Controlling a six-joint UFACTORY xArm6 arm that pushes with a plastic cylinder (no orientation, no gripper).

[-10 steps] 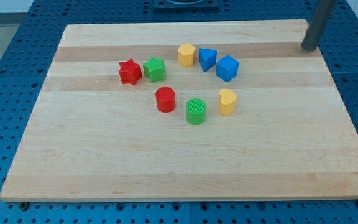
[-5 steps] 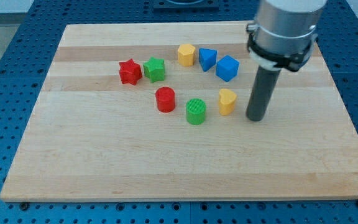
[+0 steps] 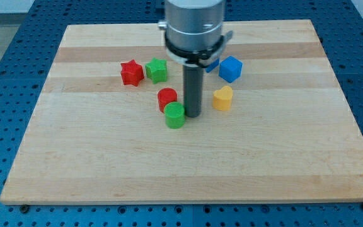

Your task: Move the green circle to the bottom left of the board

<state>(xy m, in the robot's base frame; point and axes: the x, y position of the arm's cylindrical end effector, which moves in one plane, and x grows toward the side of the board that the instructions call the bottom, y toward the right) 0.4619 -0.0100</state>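
Camera view: my tip [image 3: 192, 115] touching right side of green circle [image 3: 175, 115], mid-board. No jaws on rod, nothing gripped. Red cylinder [image 3: 166, 98] just behind green circle, touching. Yellow block [image 3: 222, 98] right of rod. Red star [image 3: 131, 72], green star [image 3: 157, 70] far left. Blue cube [image 3: 230, 69] far right; blue block beside it mostly hidden by arm.

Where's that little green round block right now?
The green circle sits near the board's middle, just below the red circle, with my tip at its right.
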